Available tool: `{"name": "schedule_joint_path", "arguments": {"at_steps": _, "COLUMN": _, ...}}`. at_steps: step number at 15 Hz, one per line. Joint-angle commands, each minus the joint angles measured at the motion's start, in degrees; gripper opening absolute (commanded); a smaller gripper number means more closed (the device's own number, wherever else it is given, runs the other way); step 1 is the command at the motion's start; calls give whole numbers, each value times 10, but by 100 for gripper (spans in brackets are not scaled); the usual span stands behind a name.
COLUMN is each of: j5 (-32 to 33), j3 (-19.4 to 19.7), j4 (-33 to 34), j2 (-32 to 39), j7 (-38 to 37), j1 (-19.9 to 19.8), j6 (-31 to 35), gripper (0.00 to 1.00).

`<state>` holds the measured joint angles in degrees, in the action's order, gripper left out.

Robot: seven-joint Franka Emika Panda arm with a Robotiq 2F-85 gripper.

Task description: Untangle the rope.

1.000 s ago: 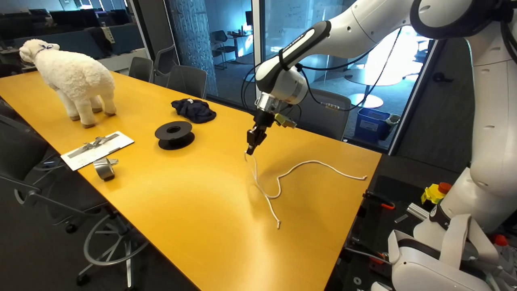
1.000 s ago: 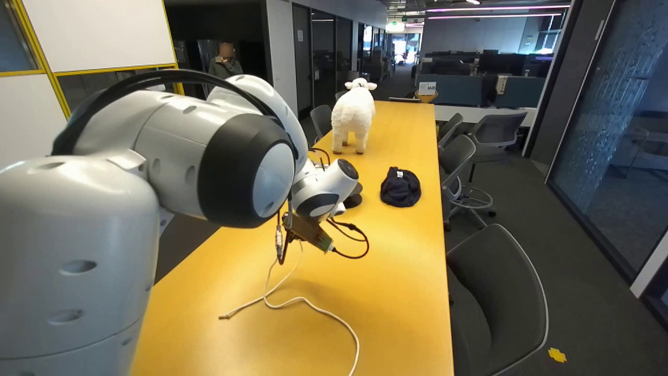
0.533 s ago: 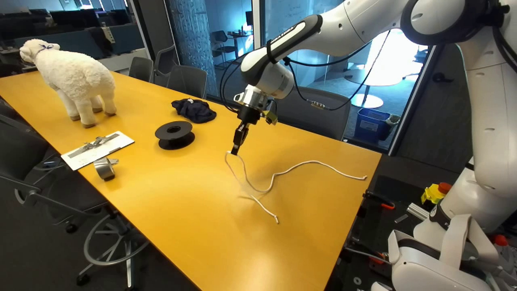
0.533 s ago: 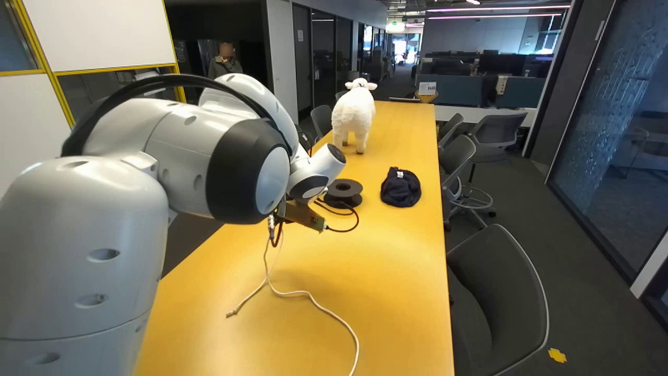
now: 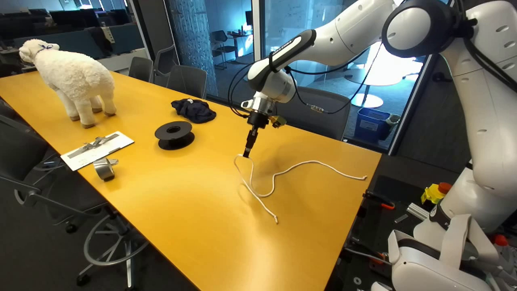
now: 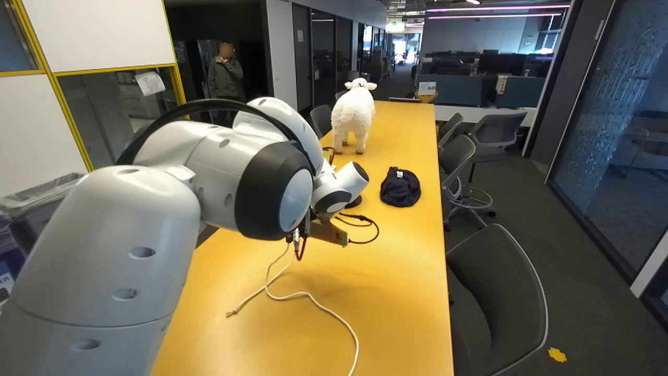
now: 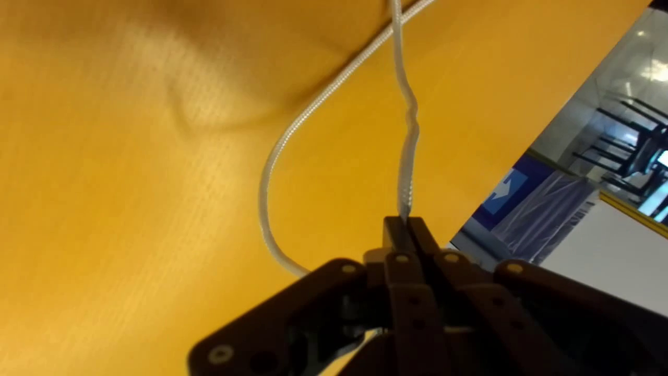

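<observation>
From the far left of an exterior view, you have a cream-white woolly toy sheep (image 5: 76, 79) standing on the long, glossy yellow-orange table (image 5: 181, 206). Near the table's edge lies a flat white rectangular board (image 5: 101, 152) with grey metal pieces on it, and just beside it a silver-grey, ring-shaped roll of tape (image 5: 104, 169). Further right come a black, disc-ended spool (image 5: 174, 136) and a crumpled navy cloth cap (image 5: 198, 112). Next is your black two-fingered gripper (image 5: 246, 154), pointing down, its fingertips pressed together on a bend of the thin cream-white rope (image 5: 274, 180) (the wrist view shows a strand running right into the tips). From there the rope drops in two strands that cross in the wrist view; one leads to an end on the tabletop nearer the camera, the other waves rightward to an end near the table's right edge. Your white, jointed robot arm (image 5: 347, 34) reaches in from the right, and beyond the table stands a blue rectangular bin (image 5: 371, 125).
</observation>
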<state>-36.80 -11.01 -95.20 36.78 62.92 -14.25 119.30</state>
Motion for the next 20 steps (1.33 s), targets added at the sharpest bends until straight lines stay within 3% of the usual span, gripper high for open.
{"name": "schedule_joint_path", "arguments": {"at_steps": 1, "j5": 39, "j3": 36, "j4": 51, "j2": 40, "j7": -27, "j1": 22, "j6": -4, "gripper": 2}}
{"name": "schedule_joint_path", "arguments": {"at_steps": 7, "j5": 172, "j3": 74, "j4": 59, "j2": 50, "j7": -147, "j1": 59, "j6": 57, "gripper": 2}}
{"name": "schedule_joint_path", "arguments": {"at_steps": 10, "j5": 222, "j3": 68, "j4": 65, "j2": 48, "j7": -187, "j1": 69, "j6": 55, "gripper": 2}}
{"name": "schedule_joint_path", "arguments": {"at_steps": 14, "j5": 236, "j3": 23, "j4": 88, "j2": 48, "j7": -171, "j1": 80, "j6": 36, "gripper": 2}}
{"name": "schedule_joint_path", "arguments": {"at_steps": 20, "j5": 185, "j3": -75, "j4": 123, "j2": 34, "j7": -87, "j1": 84, "j6": 2, "gripper": 2}}
